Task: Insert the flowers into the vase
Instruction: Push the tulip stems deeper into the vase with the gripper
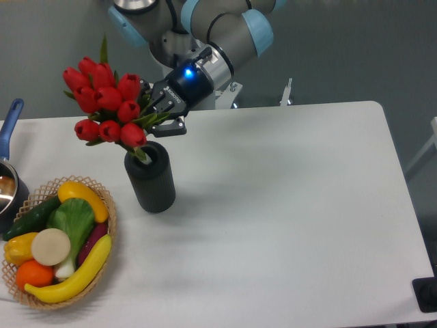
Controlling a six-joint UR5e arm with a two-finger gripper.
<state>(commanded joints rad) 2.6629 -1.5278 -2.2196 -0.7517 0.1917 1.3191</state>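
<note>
Ten-odd red tulip flowers (pixel 106 102), black ribbed vase (pixel 150 179)

A grey robot arm with pale blue joint caps (pixel 232 31) reaches down from the top edge toward the lower left. Its wrist shows a glowing blue light. The black two-finger gripper (pixel 158 113) points left, fingers closed around green stems.

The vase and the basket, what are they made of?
The vase looks like dull black plastic or rubber; its sides show fine ribs and no shine, though I can't be sure. The basket looks like woven wicker, tan with criss-crossed strands along the rim.
</note>
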